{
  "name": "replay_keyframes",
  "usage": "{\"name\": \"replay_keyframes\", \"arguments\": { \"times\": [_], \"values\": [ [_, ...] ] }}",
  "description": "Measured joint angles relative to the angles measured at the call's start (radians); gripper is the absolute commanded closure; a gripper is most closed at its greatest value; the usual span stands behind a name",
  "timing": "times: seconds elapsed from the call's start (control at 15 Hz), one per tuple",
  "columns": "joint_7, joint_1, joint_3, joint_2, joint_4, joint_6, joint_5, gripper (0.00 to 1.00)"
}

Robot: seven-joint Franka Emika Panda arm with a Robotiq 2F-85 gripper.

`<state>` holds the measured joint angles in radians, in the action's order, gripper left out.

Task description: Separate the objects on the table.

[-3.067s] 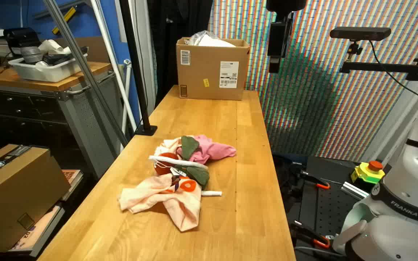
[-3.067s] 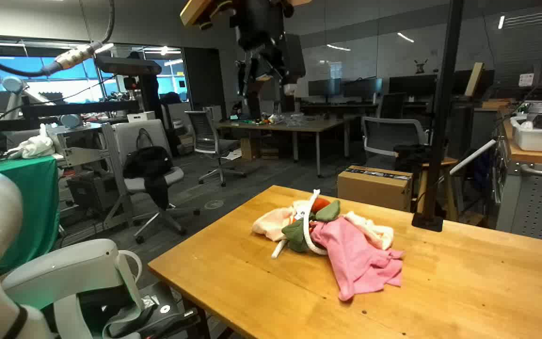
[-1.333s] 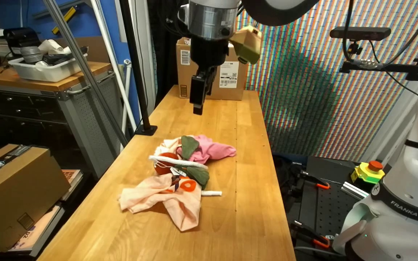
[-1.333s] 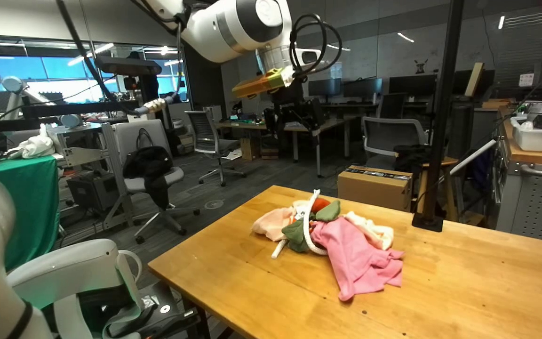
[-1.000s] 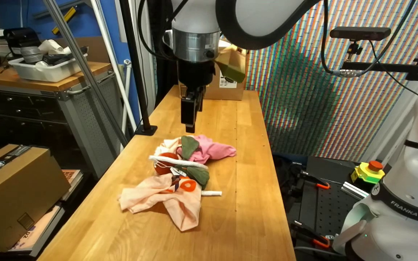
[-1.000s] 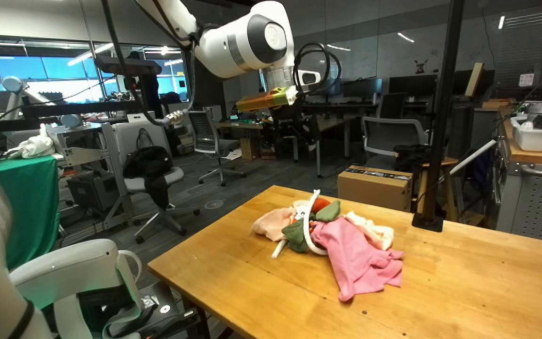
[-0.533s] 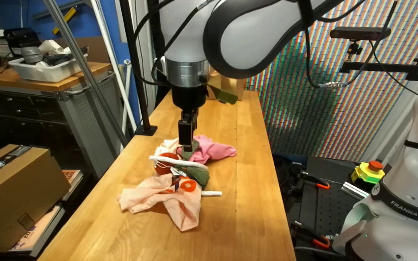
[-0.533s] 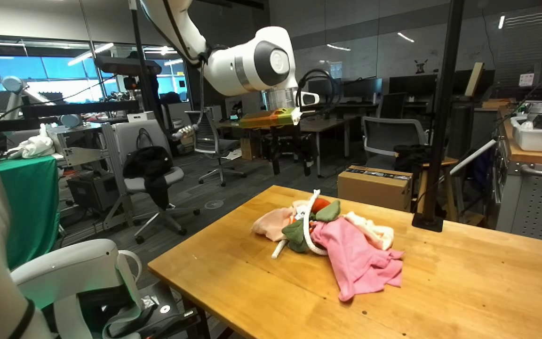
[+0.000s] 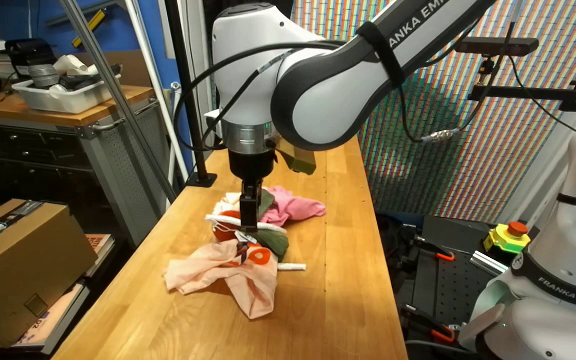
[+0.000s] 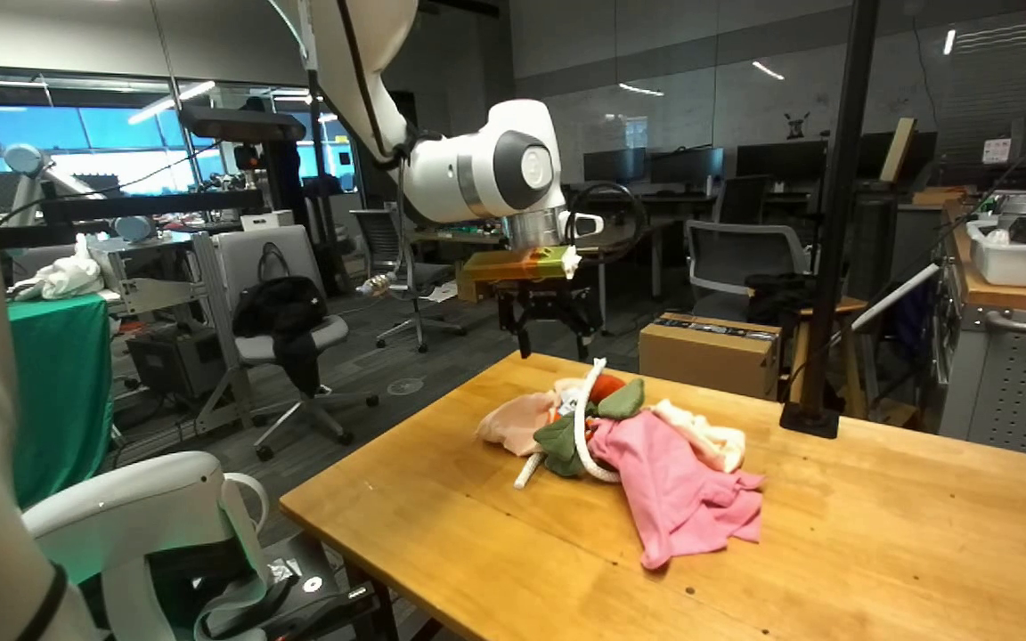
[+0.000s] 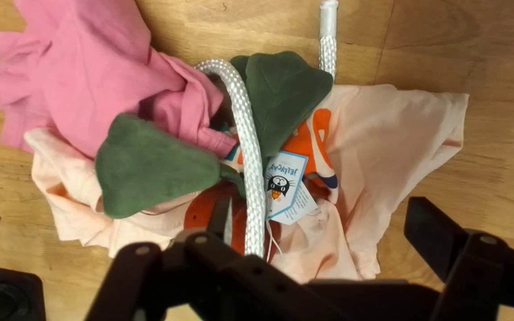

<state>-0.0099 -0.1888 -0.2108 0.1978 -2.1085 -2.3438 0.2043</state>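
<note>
A robotics lab with an office feel: Franka arm (image 9: 333, 105), drawered workbench (image 9: 53, 155), wheeled chairs (image 10: 237, 255) and, dimly, probably monitors (image 10: 776, 165).

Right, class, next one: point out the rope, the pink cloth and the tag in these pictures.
Rope (image 11: 251, 169), wrist view: on its long exposed stretch.
Pink cloth (image 10: 673, 490), in an exterior view: on the middle of its spread part.
Tag (image 11: 279, 183), wrist view: on its printed cat.

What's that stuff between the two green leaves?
The wrist view shows white braided rope running between the picture's left leaf and right leaf, with an end of the pink cloth beside it.
</note>
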Motion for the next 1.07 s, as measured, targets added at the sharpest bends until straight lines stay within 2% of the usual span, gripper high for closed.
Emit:
{"name": "replay_keyframes", "arguments": {
  "times": [0.53, 1.07],
  "values": [
    [-0.015, -0.007, 0.008, 0.082, 0.012, -0.035, 0.013, 0.0],
    [-0.016, -0.015, 0.03, 0.136, 0.022, -0.107, 0.087, 0.0]
  ]
}}
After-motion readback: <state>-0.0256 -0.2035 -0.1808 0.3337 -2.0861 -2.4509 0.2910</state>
